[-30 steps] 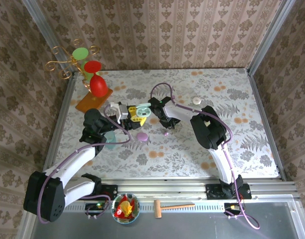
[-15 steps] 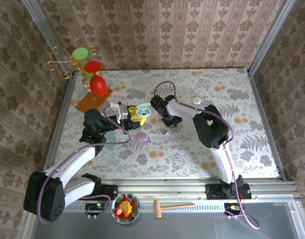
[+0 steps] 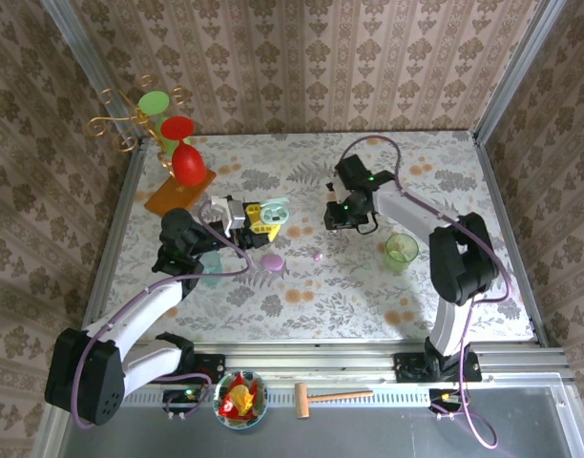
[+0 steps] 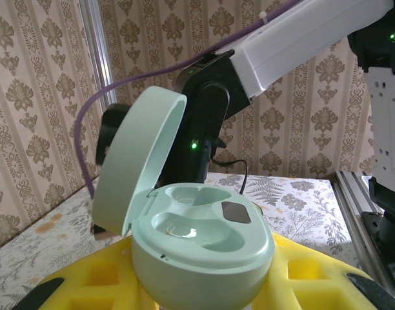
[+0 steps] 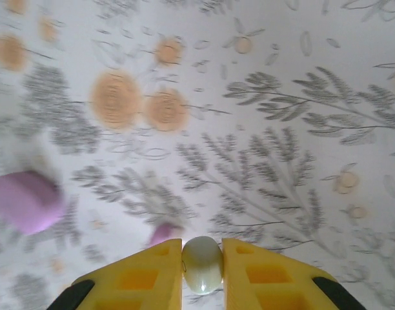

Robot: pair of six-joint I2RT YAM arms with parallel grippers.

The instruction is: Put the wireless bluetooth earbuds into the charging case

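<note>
right gripper [image 5: 202, 248] rose, clamps pale bud [image 5: 202, 267] | left gripper [image 3: 264, 218] clamps open mint case [image 4: 204, 240] | floral table [image 3: 368, 286], damask walls [image 3: 321, 57]

Earbud [image 3: 317, 256] right of closed case [image 3: 272, 260]

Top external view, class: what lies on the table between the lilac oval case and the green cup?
One tiny lilac earbud, lying loose; the top external view shows it.

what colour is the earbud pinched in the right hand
Pale mint-white. The earbud shows best in the right wrist view, pinched by the right hand.
</note>
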